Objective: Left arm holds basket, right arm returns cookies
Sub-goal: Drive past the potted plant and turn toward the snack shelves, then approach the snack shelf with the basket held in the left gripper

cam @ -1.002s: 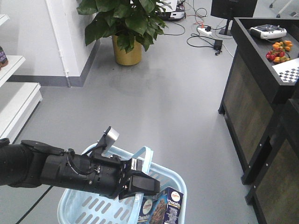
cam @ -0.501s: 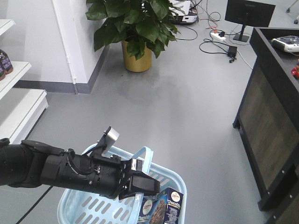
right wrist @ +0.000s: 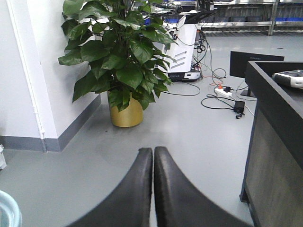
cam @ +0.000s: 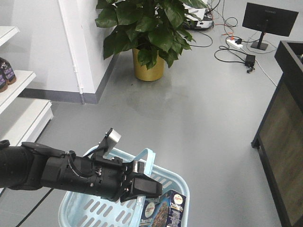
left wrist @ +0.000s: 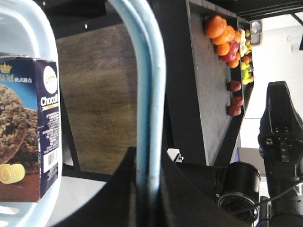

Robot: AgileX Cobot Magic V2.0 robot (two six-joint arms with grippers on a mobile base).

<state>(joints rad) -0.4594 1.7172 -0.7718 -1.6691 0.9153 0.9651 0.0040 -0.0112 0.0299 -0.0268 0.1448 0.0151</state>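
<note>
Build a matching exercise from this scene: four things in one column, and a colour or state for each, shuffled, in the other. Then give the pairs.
Column one
1. basket
2. cookies
3. plant pot
4. right gripper

Column two
A. gold
B. shut, holding nothing
C. light blue
D. dark navy

Pairs: 1-C, 2-D, 3-A, 4-B
</note>
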